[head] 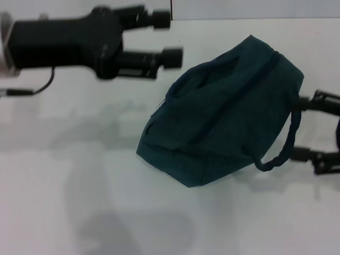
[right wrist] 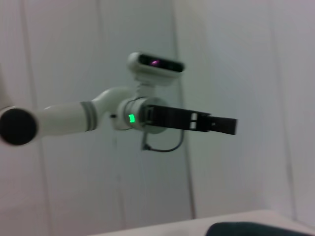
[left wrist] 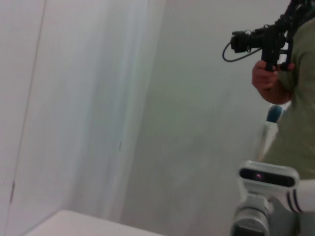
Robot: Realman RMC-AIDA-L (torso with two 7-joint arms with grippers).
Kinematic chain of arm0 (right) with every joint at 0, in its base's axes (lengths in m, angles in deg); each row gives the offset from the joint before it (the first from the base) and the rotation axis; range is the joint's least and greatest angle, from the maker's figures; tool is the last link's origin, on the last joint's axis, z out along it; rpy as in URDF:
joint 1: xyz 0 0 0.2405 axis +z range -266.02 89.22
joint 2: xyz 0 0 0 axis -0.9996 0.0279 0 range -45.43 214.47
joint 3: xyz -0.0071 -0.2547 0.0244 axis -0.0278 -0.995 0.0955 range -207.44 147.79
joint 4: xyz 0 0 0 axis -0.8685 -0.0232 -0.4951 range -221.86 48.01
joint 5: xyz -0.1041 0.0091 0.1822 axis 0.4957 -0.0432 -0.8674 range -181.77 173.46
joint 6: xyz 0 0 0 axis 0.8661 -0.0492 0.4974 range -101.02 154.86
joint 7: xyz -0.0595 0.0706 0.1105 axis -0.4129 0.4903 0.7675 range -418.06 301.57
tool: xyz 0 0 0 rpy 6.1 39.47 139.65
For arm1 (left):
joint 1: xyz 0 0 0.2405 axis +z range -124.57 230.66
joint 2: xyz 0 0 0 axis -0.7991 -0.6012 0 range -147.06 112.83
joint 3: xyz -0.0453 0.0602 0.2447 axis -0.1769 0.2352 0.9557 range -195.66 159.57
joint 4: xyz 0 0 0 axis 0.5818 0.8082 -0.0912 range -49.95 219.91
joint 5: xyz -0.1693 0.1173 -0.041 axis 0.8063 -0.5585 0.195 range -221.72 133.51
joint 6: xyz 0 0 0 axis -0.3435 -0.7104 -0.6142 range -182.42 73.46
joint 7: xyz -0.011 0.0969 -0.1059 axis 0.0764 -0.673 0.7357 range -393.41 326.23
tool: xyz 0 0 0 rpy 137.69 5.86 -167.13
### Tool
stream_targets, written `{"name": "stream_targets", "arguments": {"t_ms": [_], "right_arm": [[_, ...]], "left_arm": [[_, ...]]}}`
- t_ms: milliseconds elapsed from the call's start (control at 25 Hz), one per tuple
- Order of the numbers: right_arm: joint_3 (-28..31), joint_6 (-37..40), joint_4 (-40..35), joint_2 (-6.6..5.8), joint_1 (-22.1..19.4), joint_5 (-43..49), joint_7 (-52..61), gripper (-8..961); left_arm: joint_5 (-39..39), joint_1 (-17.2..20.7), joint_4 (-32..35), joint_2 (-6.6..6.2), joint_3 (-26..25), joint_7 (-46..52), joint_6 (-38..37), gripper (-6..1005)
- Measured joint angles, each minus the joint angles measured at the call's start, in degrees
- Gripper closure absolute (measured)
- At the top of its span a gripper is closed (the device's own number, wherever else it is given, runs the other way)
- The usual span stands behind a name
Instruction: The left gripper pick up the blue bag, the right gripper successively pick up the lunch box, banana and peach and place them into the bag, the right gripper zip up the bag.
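Teal-blue bag (head: pixel 223 111) lies shut; the open left gripper (head: pixel 167 38) at ten o'clock and the open right gripper (head: pixel 313 127) at three o'clock seemingly should clear it.

Count on my white table (head: pixel 79 175): one blue bag (head: pixel 223 122), centre-right of frame, two loop handles. My grippers: two, left gripper (head: pixel 162 40) upper left, right gripper (head: pixel 319 130) at right edge.

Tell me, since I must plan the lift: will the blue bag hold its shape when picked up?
Probably not. The blue bag lies slumped and creased on the table, so it looks floppy. Its loop handle droops, so it would likely sag. The left gripper hangs open beside it.
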Motion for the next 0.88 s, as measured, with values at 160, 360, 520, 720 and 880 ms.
{"name": "stream_targets", "arguments": {"t_ms": [160,360,520,720,880], "right_arm": [[-0.5,0.5,-0.6,1.52,0.9,3.4,0.0,67],[-4.1,-1.2,0.5,1.80,1.6,3.6,-0.2,67],[-5.3,-2.0,2.0,1.82,2.6,3.6,-0.2,67],[-5.3,-2.8,3.8,1.86,4.3,4.3,-0.1,67],[-5.4,-3.5,4.6,1.99,4.9,4.5,-0.1,67]], "left_arm": [[-1.2,2.5,-0.4,-0.25,0.5,-0.9,-2.5,106],[-4.2,4.9,-3.1,-0.02,1.0,-3.9,-4.3,106],[-4.9,5.2,-8.1,-0.31,1.1,-8.0,-4.9,106],[-4.7,6.2,-13.6,-1.71,0.8,-13.2,-5.1,106],[-4.9,6.8,-13.8,-2.09,0.8,-13.6,-5.7,106]]}}
